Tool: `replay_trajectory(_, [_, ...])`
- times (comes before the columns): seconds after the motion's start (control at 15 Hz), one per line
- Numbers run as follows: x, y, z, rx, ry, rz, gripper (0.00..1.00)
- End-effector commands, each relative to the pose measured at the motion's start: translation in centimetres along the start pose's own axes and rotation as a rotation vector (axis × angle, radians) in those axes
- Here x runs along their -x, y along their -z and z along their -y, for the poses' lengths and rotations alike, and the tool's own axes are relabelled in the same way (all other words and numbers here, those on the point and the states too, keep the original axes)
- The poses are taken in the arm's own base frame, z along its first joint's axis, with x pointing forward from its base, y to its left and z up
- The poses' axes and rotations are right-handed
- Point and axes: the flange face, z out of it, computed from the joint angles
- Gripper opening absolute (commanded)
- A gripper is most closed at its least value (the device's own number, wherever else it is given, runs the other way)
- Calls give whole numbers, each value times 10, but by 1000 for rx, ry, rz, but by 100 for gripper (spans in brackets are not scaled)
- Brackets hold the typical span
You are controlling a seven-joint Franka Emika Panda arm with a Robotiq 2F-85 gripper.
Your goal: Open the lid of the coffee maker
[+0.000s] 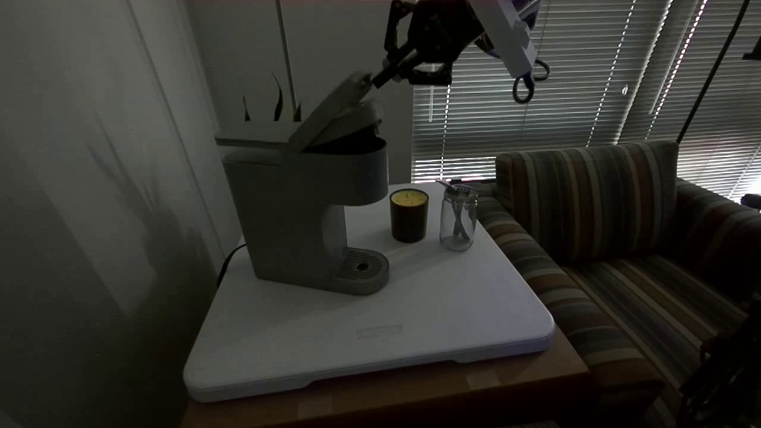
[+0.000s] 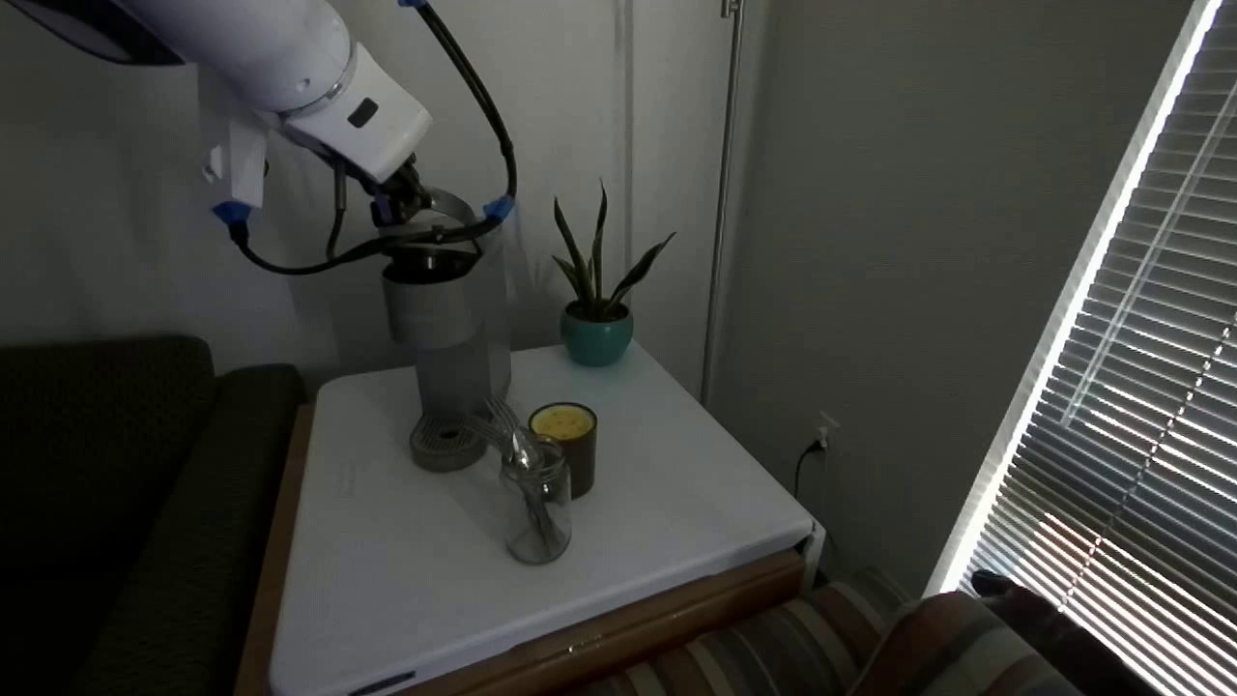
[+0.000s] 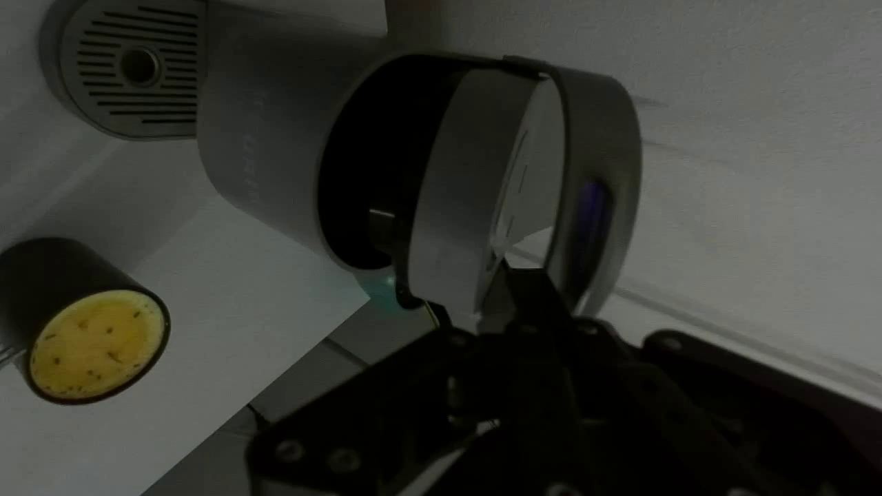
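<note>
1. Here, the white tabletop rests on brown wood and carries the coffee maker, whose lid stands tilted up.
2. At the lid's raised front edge is the hand, fingers together.
3. Near the machine, a dark cup with a yellow top sits just beside a glass jar of cutlery.
4. Next to the tabletop comes a striped armchair, then window blinds.
5. In an exterior view, a plant in a teal pot shows whole, with a wall socket off to one side; elsewhere only bits of the plant and pot appear.
6. Only the wrist view shows faint lettering on the coffee maker's front.
</note>
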Motion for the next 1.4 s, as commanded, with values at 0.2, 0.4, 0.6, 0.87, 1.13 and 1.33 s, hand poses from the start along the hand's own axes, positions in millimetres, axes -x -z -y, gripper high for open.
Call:
replay_trajectory(0.2, [-7, 15, 31, -35, 41, -28, 0])
replay_trajectory(0.4, [-8, 17, 43, -56, 50, -28, 0])
replay_trajectory(0.6, [-8, 19, 48, -64, 60, -34, 0])
replay_trajectory(0.87, [-17, 29, 35, 32, 113, -146, 0])
replay_trajectory(1.13, [-22, 41, 20, 107, 123, -235, 0])
replay_trajectory(1.33, [-16, 43, 5, 168, 129, -264, 0])
